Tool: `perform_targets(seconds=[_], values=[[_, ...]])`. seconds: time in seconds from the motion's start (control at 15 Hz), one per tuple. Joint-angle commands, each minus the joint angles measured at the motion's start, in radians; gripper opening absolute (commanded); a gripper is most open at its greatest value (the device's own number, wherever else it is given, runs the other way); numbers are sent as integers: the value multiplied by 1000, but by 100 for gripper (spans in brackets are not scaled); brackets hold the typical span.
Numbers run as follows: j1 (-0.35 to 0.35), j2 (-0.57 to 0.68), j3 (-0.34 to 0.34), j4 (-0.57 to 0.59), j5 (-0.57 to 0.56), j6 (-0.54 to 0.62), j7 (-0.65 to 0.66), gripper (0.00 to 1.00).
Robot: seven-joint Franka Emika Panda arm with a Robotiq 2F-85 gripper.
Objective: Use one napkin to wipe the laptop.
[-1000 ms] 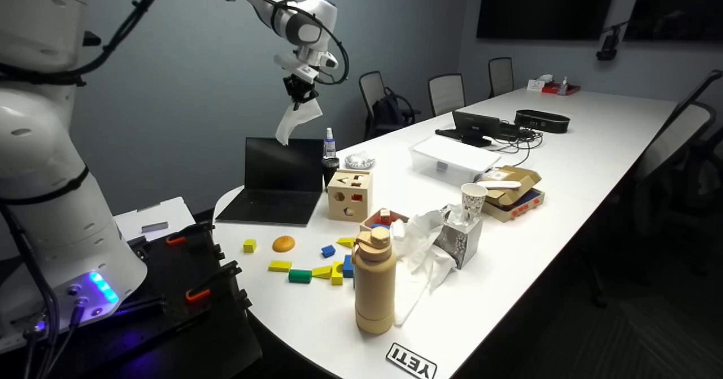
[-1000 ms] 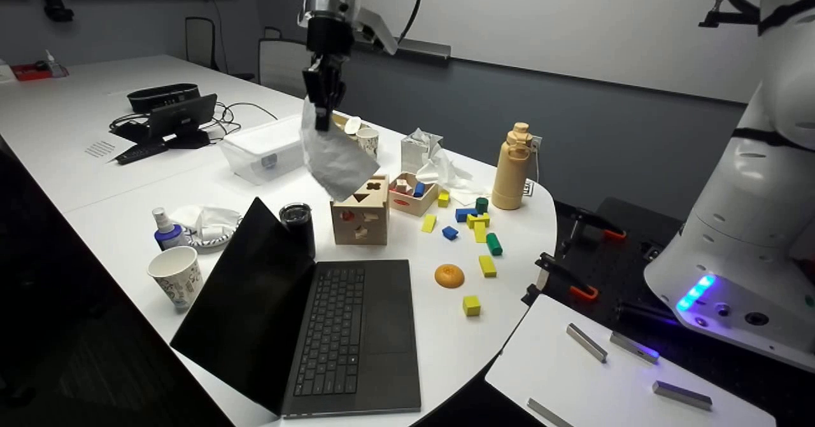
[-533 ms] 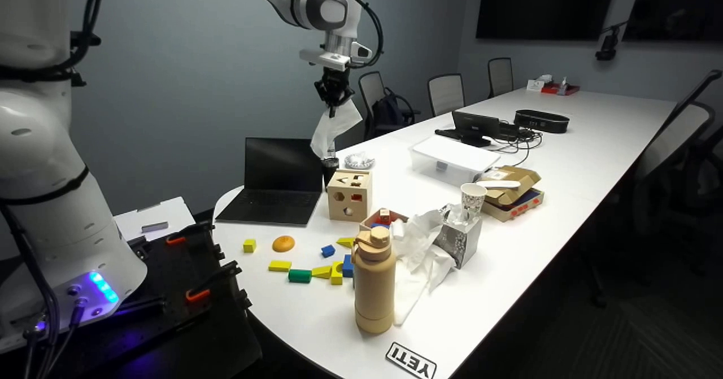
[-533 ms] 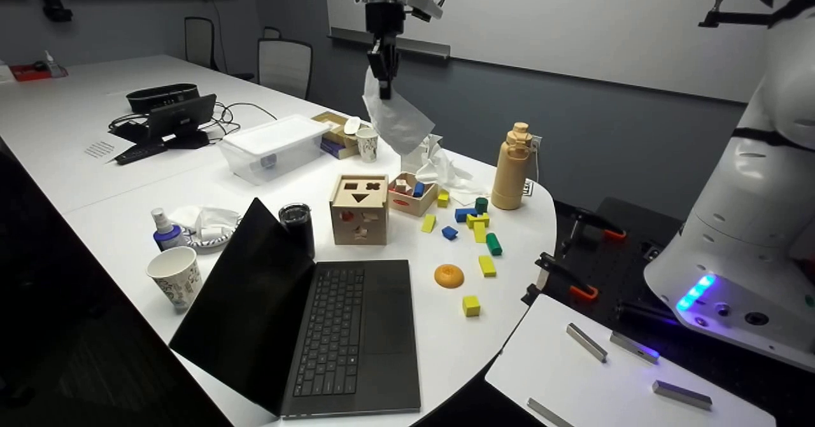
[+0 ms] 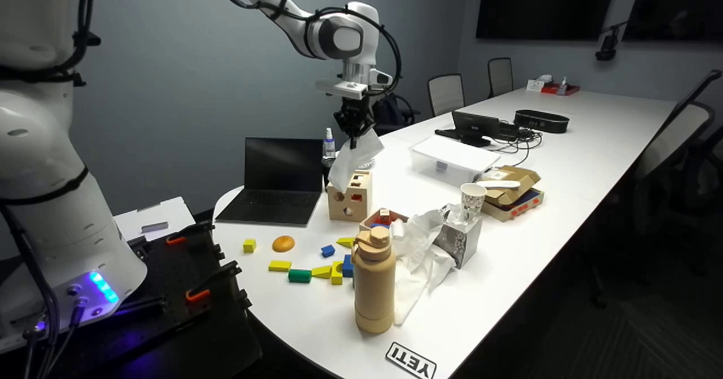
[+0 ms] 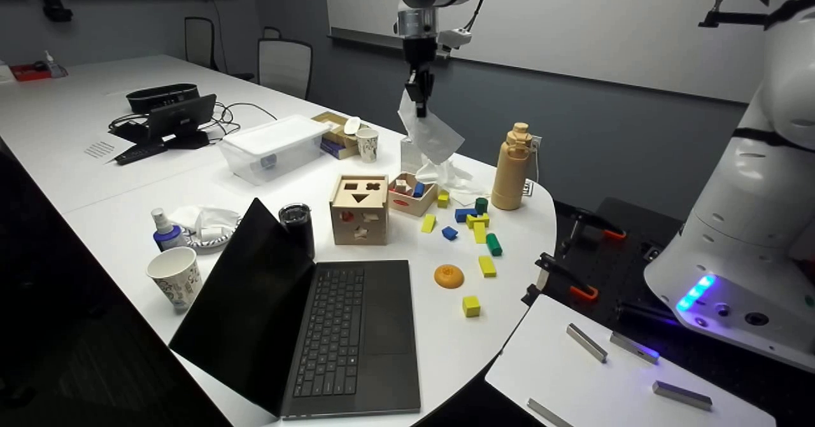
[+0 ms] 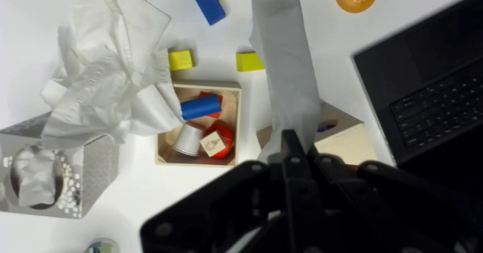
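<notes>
An open black laptop stands on the white table, seen in both exterior views (image 5: 282, 164) (image 6: 356, 331); part of it shows at the right of the wrist view (image 7: 392, 91). My gripper (image 5: 353, 143) is shut on a white napkin (image 5: 355, 161), which hangs below the fingertips. In an exterior view the gripper (image 6: 421, 110) holds the napkin (image 6: 438, 137) in the air, well apart from the laptop. In the wrist view the napkin (image 7: 286, 64) hangs out from between the gripper's fingertips (image 7: 298, 143); the far fingertip is partly hidden.
A wooden shape box (image 6: 360, 217) and a small block tray (image 6: 411, 204) stand beside the laptop. A silver tissue box (image 5: 460, 240) with loose white tissues (image 5: 421, 249), a tan bottle (image 5: 375, 283) and scattered blocks lie nearby. A tumbler (image 6: 297, 226) stands close behind the laptop screen.
My gripper has moved away from the laptop toward the tissue box side with the napkin in its grip. Over the last half second it has also come lower. The laptop has not moved.
</notes>
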Motion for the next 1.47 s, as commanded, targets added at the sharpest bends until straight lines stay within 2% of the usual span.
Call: perform_targets(seconds=[0.0, 0.33, 0.6, 1.07, 1.13, 1.2, 1.4], values=[[-25, 21, -30, -17, -41, 78, 31, 0], [-105, 104, -46, 30, -8, 150, -22, 0], [-178, 175, -43, 104, 9, 160, -59, 0], [-243, 288, -41, 271, 16, 37, -56, 0], [-241, 297, -42, 287, 14, 17, -47, 26], [-237, 301, -45, 299, 10, -8, -35, 28], [-229, 294, -43, 309, 12, -50, -13, 49]])
